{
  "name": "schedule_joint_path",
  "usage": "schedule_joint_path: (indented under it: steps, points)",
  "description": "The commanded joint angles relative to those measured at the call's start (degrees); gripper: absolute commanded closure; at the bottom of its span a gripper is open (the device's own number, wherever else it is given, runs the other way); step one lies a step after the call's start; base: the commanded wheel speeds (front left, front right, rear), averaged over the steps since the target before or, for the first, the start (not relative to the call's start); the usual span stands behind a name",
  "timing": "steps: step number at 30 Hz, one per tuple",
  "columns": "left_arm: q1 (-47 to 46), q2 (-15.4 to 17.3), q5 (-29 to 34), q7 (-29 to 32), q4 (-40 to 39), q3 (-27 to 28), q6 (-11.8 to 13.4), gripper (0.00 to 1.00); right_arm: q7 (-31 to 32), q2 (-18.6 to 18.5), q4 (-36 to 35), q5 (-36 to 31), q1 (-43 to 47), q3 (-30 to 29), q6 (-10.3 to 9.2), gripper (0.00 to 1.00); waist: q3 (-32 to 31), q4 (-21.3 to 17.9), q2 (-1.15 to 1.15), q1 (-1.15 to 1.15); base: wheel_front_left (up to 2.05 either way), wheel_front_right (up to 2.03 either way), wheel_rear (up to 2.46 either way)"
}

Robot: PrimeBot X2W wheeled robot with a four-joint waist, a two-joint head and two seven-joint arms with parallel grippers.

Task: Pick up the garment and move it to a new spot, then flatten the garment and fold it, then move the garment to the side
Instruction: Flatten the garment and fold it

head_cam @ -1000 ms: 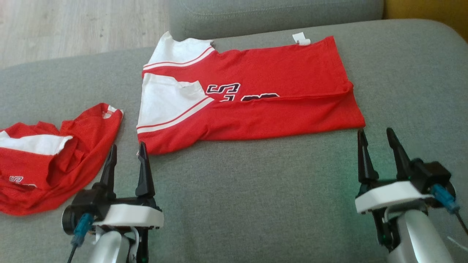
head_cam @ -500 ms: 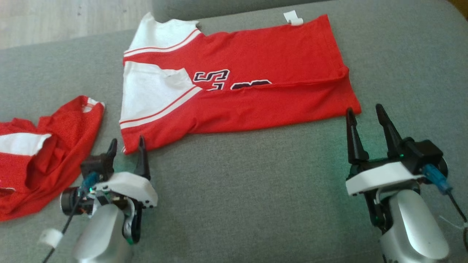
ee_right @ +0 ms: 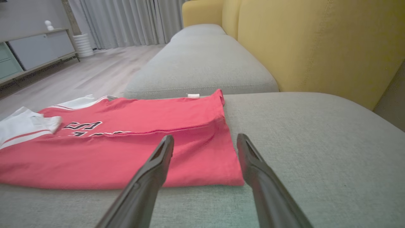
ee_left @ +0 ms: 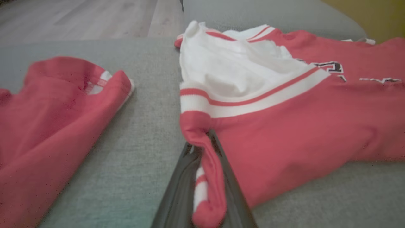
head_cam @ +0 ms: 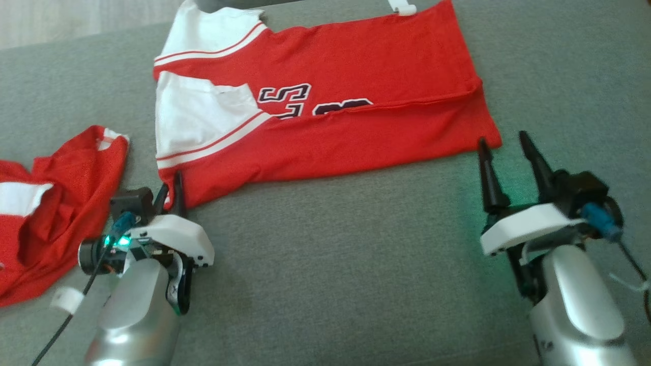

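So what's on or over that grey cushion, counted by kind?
Red-and-white shirts: 2 (flat shirt, crumpled shirt)
Grippers: 2 (left gripper, right gripper)
Total: 4

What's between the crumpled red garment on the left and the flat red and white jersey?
A bare strip of grey sofa cushion separates the crumpled red garment from the flat red-and-white jersey, clearest in the left wrist view.
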Motion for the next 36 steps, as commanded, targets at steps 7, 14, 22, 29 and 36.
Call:
schedule_joint_path:
  steps: [7, 14, 22, 29, 36]
  points:
    - [-1.2, 0.7, 1.0, -6.7, -6.4, 0.4, -1.1, 1.00, 6.5, 0.2, 7.2, -1.0, -7.1, -7.3, 0.39, 0.00, -0.3, 3.4, 0.00, -0.01, 0.00, 0.00, 0.00]
    - [-0.6, -0.2, 2.2, -7.3, -10.1, -2.4, -2.6, 1.00, 11.3, 0.2, 23.2, -0.7, -15.7, -13.7, 0.39, 0.00, 0.7, 6.0, 0.00, -0.01, 0.00, 0.00, 0.00]
    - [-0.5, -0.6, 2.0, -7.0, -10.4, -3.5, -2.5, 1.00, 8.6, 0.2, 33.9, -3.7, -21.2, -14.4, 0.39, 1.00, 1.1, 6.8, 0.00, -0.01, 0.00, 0.00, 0.00]
    - [1.0, -0.1, 1.3, -7.2, -9.5, -3.2, -2.1, 1.00, 4.8, 0.2, 35.6, -8.4, -21.5, -16.0, 0.39, 1.00, -1.4, 6.1, 0.00, -0.01, 0.00, 0.00, 0.00]
    - [5.6, 0.4, 0.3, -7.4, -8.7, -2.9, -1.8, 1.00, 3.5, 0.2, 34.6, -11.8, -17.8, -17.3, 0.39, 1.00, -7.1, 4.8, 0.00, -0.01, 0.00, 0.00, 0.00]
